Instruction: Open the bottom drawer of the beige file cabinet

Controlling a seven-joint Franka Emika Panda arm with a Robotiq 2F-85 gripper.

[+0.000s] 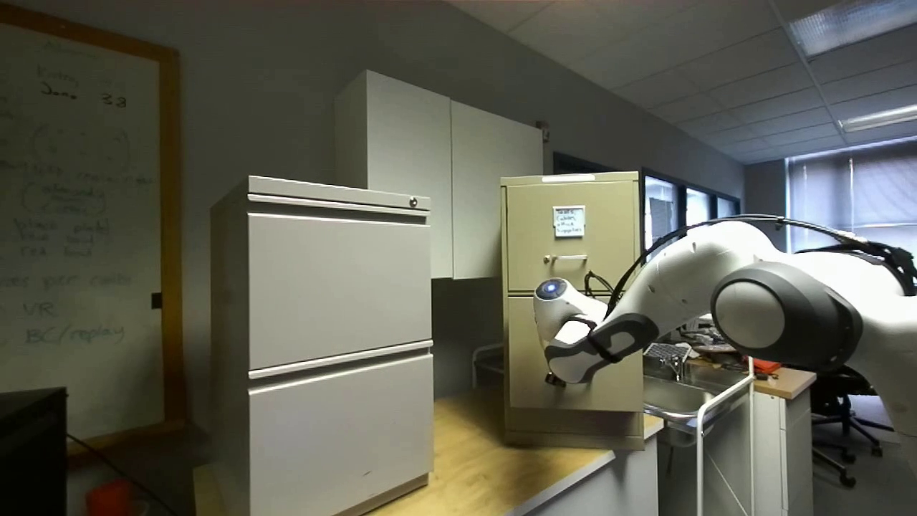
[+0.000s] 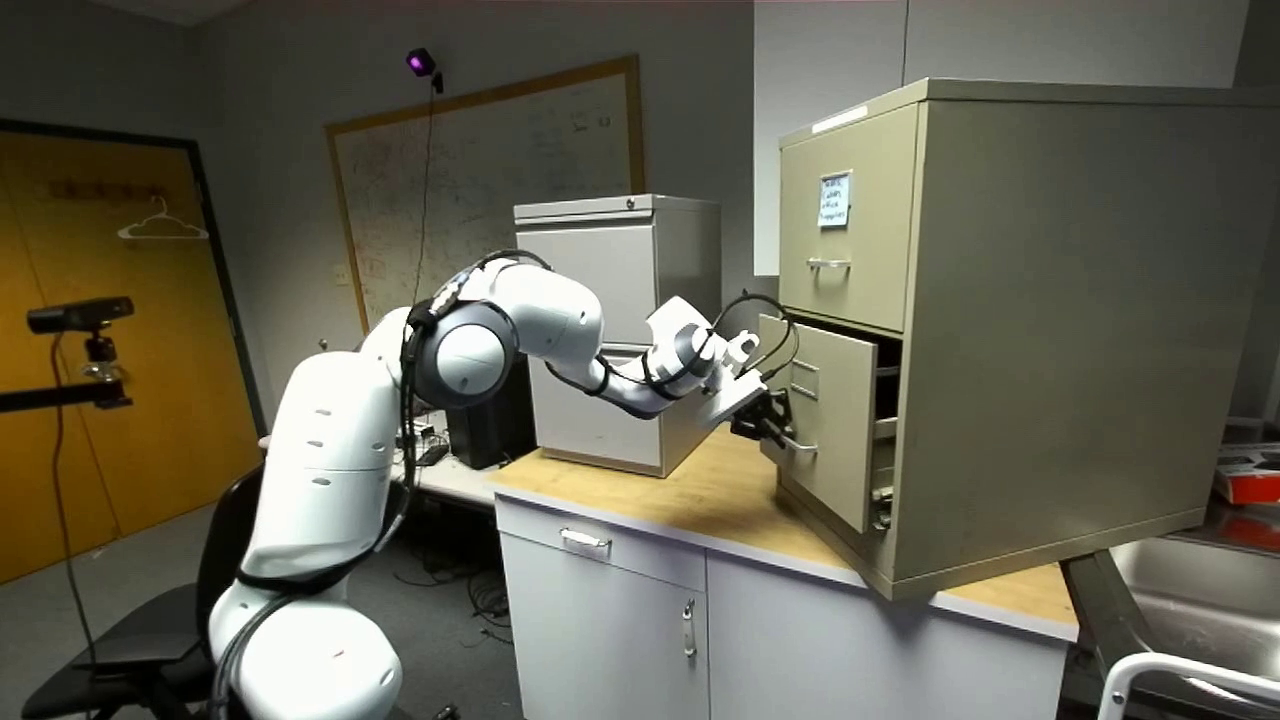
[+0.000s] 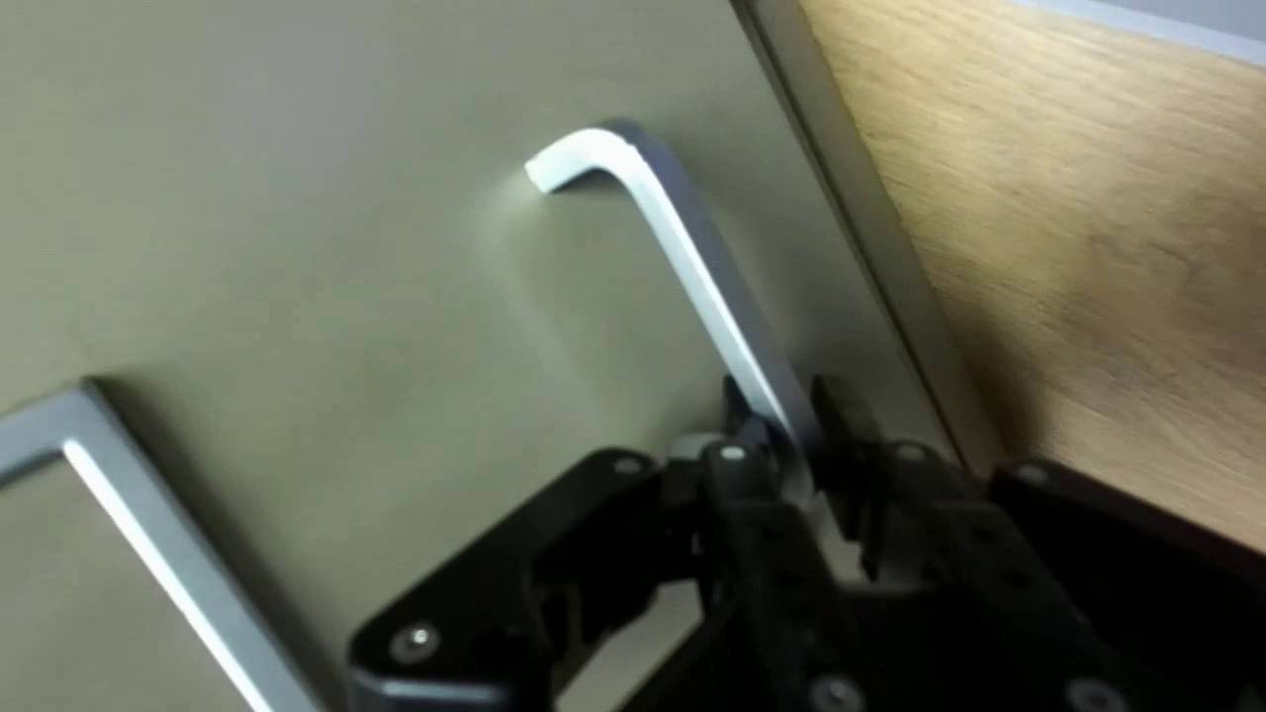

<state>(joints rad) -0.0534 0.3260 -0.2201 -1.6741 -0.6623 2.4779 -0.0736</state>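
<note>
The beige file cabinet (image 1: 526,222) stands upright on the counter, and an exterior view shows its side (image 2: 1060,330). Its bottom drawer (image 2: 840,420) is pulled part-way out, with a dark gap showing behind its front. The drawer front also shows in an exterior view (image 1: 523,351) and fills much of the wrist view (image 3: 376,277). Its silver handle (image 3: 682,257) runs between my black fingertips. My gripper (image 3: 776,405) is shut on one end of this handle, which is hidden among the fingers. The gripper (image 2: 780,430) reaches the handle (image 2: 803,447) from the front.
A pale grey two-drawer cabinet (image 1: 337,287) stands beside the beige one on the wooden counter (image 2: 690,500). A silver label frame (image 3: 158,524) is on the drawer front. A metal sink (image 1: 677,398) and a white rail (image 1: 701,451) are near the beige cabinet.
</note>
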